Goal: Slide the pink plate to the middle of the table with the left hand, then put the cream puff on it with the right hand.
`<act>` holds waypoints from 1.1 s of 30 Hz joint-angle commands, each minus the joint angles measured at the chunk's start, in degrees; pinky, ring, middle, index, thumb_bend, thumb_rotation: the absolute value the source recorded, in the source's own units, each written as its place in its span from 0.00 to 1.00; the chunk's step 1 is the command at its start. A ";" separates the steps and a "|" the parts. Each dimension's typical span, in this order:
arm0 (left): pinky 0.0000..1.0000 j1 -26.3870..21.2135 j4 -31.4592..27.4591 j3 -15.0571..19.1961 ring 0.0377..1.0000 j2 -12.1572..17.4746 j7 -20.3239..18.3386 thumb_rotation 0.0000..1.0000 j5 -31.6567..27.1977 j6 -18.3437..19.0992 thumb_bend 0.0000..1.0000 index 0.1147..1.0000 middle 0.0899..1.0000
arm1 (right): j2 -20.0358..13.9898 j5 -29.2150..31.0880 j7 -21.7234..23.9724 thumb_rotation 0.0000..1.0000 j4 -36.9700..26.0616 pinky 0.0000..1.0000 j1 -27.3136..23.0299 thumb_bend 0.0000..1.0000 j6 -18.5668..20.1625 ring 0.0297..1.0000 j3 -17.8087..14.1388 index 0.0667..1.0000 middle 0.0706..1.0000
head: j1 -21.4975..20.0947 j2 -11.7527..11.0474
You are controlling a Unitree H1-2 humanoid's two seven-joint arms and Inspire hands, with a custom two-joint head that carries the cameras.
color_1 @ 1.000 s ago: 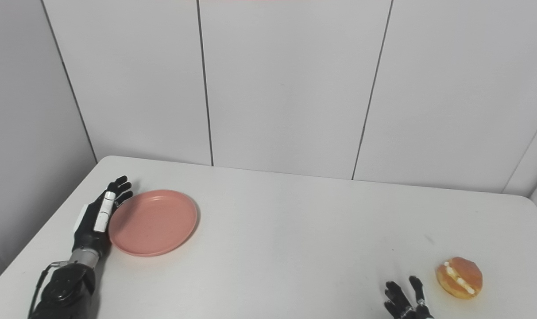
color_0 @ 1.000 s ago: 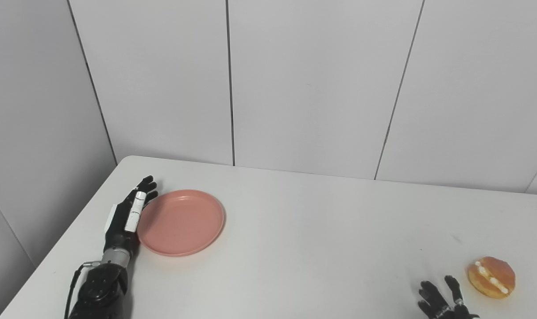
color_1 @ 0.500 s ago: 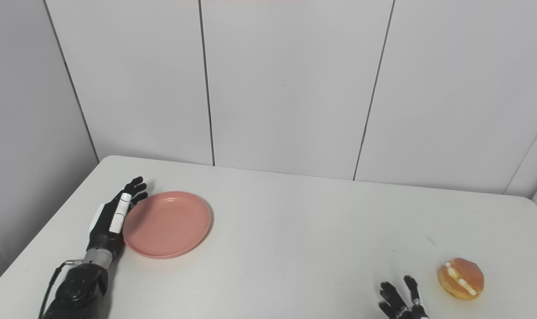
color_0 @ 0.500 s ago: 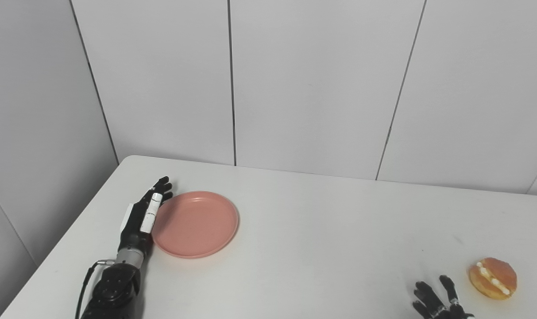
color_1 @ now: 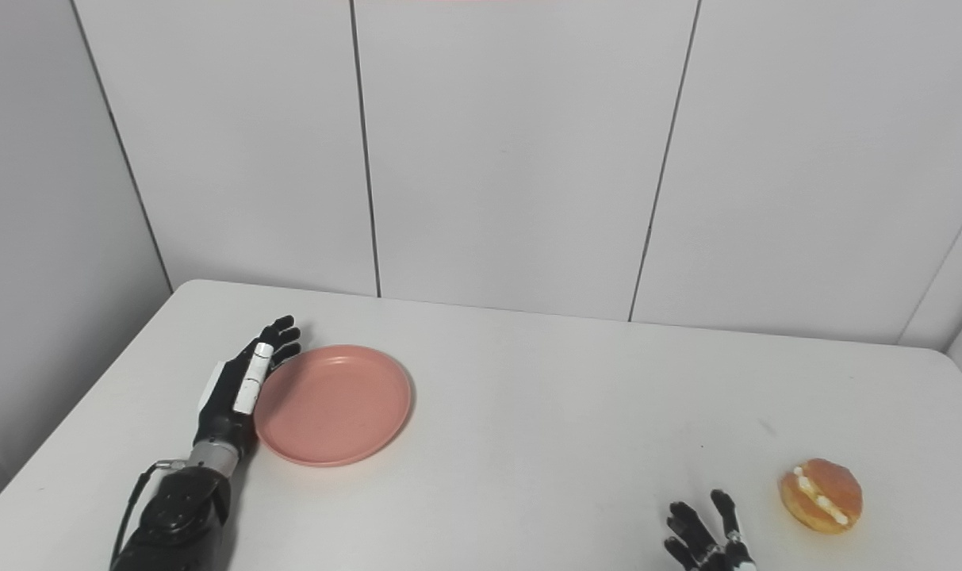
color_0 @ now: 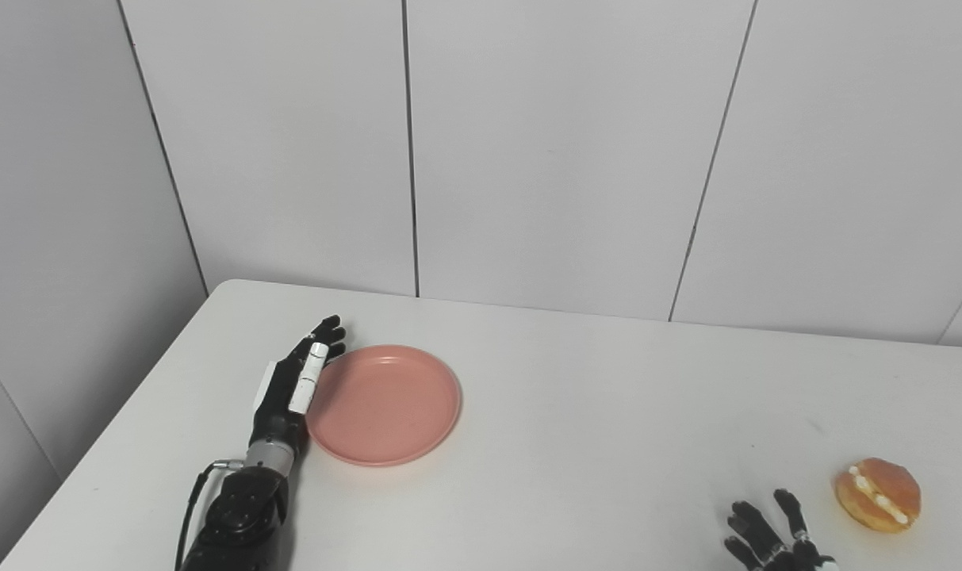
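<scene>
Nearest you, your right hand (color_0: 770, 542) rests low at the table's (color_0: 592, 444) front edge with its fingers spread apart, holding nothing. Just beside it to the right sits the cream puff (color_0: 878, 494), apart from the hand. Farther back on the left, your left hand (color_0: 297, 382) stands on its side, fingers slightly apart, its edge touching the left rim of the pink plate (color_0: 384, 403), which sits left of the table's middle.

Plate (color_0: 385, 404) pink — cream puff (color_0: 878, 493) golden-brown, white filling — table (color_0: 607, 412) white.
</scene>
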 commanded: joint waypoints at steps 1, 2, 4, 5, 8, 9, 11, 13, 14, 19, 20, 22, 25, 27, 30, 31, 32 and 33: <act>0.83 -1.37 0.53 -2.19 0.86 -2.79 -1.96 0.93 0.97 1.65 0.77 0.80 0.85 | 1.64 -0.06 0.10 1.00 3.45 0.87 1.02 0.78 5.50 0.87 1.98 0.97 0.84 | -0.01 0.12; 0.83 -1.44 0.64 -2.30 0.86 -3.29 -1.80 0.93 0.92 1.57 0.77 0.80 0.85 | 1.59 -0.03 0.09 1.00 3.45 0.87 0.99 0.78 5.51 0.87 2.02 0.98 0.84 | -0.01 0.12; 0.84 -1.61 1.04 -2.64 0.86 -4.29 -1.60 0.94 0.96 1.49 0.75 0.81 0.85 | 1.50 -0.12 0.04 1.00 3.39 0.86 0.94 0.77 5.66 0.86 2.11 0.98 0.84 | -0.13 0.32; 0.83 -1.65 1.28 -2.92 0.86 -4.74 -1.54 0.94 1.11 1.45 0.77 0.81 0.85 | 1.51 -0.24 -0.02 1.00 3.32 0.86 0.94 0.77 5.66 0.86 2.15 0.98 0.84 | -0.13 0.53; 0.83 -1.30 1.32 -3.76 0.86 -5.96 -1.05 0.95 1.88 1.60 0.80 0.81 0.86 | 1.54 -0.35 -0.14 1.00 3.00 0.86 1.00 0.77 5.89 0.86 2.25 0.97 0.83 | -0.30 0.83; 0.82 -1.12 1.20 -3.90 0.85 -6.40 -0.91 0.95 2.01 1.59 0.81 0.81 0.85 | 1.59 -0.29 -0.20 1.00 2.79 0.86 1.05 0.77 6.12 0.86 2.28 0.97 0.84 | -0.53 1.07; 0.82 -0.86 1.44 -4.17 0.85 -7.22 -1.39 0.94 1.80 0.96 0.80 0.81 0.85 | 1.56 -0.22 -0.20 1.00 2.52 0.86 1.13 0.77 6.31 0.86 2.41 0.97 0.83 | -0.90 1.36; 0.83 -0.76 2.02 -4.45 0.86 -7.69 -1.94 0.94 1.69 0.38 0.80 0.81 0.86 | 1.50 -0.34 -0.29 1.00 2.29 0.85 1.22 0.77 6.43 0.85 2.57 0.97 0.83 | -1.44 1.73; 0.84 -0.74 2.28 -4.59 0.87 -7.83 -2.03 0.94 1.74 0.22 0.81 0.81 0.86 | 1.49 -0.43 -0.39 1.00 2.16 0.85 1.26 0.78 6.52 0.85 2.66 0.96 0.83 | -1.54 1.78; 0.84 -0.12 1.73 -5.12 0.87 -8.96 -2.12 0.93 1.49 1.22 0.82 0.81 0.87 | 1.62 -0.75 -0.71 1.00 1.56 0.84 1.44 0.76 6.81 0.85 3.14 0.95 0.83 | -4.06 2.76; 0.84 -0.03 1.66 -5.18 0.87 -9.16 -2.26 0.93 1.34 1.30 0.82 0.81 0.87 | 1.66 -0.93 -0.80 1.00 1.42 0.83 1.47 0.76 6.88 0.84 3.24 0.95 0.83 | -4.06 2.76; 0.84 0.10 1.47 -5.23 0.87 -9.37 -2.34 0.93 1.21 1.52 0.83 0.81 0.87 | 1.79 -1.16 -0.97 1.00 1.20 0.82 1.55 0.76 7.05 0.84 3.40 0.95 0.82 | -5.09 3.04; 0.82 0.44 1.31 -5.61 0.87 -9.97 -2.37 0.92 1.39 1.33 0.82 0.81 0.86 | 2.12 -1.75 -1.40 1.00 0.63 0.80 1.62 0.77 7.69 0.83 3.80 0.94 0.82 | -7.94 3.59; 0.82 0.79 1.08 -5.97 0.86 -10.30 -2.72 0.92 1.37 1.46 0.83 0.81 0.86 | 2.44 -1.81 -1.66 1.00 0.37 0.79 1.63 0.77 8.13 0.82 3.96 0.93 0.82 | -9.17 3.85; 0.84 1.46 0.54 -6.14 0.87 -11.07 -3.05 0.91 0.88 2.35 0.81 0.82 0.87 | 2.93 -2.01 -2.07 0.98 -0.13 0.79 1.73 0.78 8.73 0.82 4.27 0.91 0.81 | -10.82 4.19; 0.84 1.70 0.42 -6.16 0.87 -11.39 -2.89 0.91 0.89 2.56 0.80 0.82 0.87 | 3.10 -2.30 -2.29 0.98 -0.37 0.79 1.81 0.77 8.83 0.81 4.45 0.91 0.81 | -11.37 4.31; 0.84 1.92 0.38 -6.27 0.87 -11.66 -2.66 0.91 1.08 2.66 0.80 0.82 0.87 | 3.31 -2.52 -2.53 0.97 -0.60 0.78 1.89 0.77 8.91 0.81 4.60 0.91 0.81 | -11.74 4.46; 0.83 2.05 0.34 -6.34 0.87 -11.79 -2.50 0.91 1.26 2.68 0.79 0.81 0.87 | 3.43 -2.64 -2.72 0.96 -0.75 0.78 1.94 0.76 8.96 0.80 4.72 0.91 0.80 | -11.88 4.51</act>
